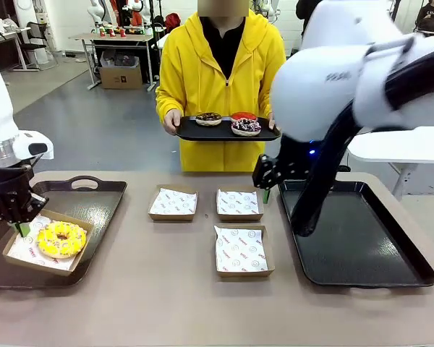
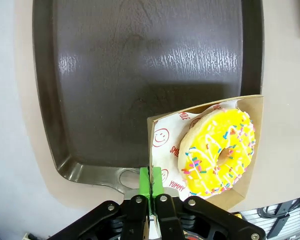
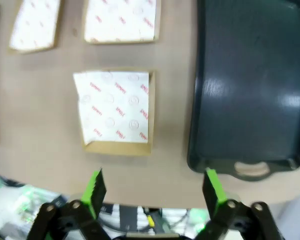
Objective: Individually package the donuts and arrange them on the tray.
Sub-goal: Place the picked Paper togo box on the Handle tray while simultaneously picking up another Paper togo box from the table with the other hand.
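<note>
A yellow-iced donut [image 1: 61,239] [image 2: 217,152] with sprinkles lies in a paper-lined cardboard box [image 1: 76,264] [image 2: 205,111] over the near corner of the left tray [image 1: 94,202] [image 2: 140,75]. My left gripper [image 1: 19,228] [image 2: 151,181] is shut on that box's edge. Across the table a person holds a small tray [image 1: 195,133] with a chocolate donut [image 1: 208,118], a red donut [image 1: 244,115] and a purple sprinkled donut [image 1: 246,127]. My right gripper [image 1: 266,192] [image 3: 155,187] hangs open above the table, by the right tray's near left corner, nothing between its fingers.
Three paper-lined boxes without donuts sit mid-table: two at the back [image 1: 173,203] [image 1: 239,204] and one nearer [image 1: 241,250] [image 3: 116,110]. A bare black tray [image 1: 354,238] [image 3: 250,85] lies on the right. The right arm's white bulk looms over the table's right half.
</note>
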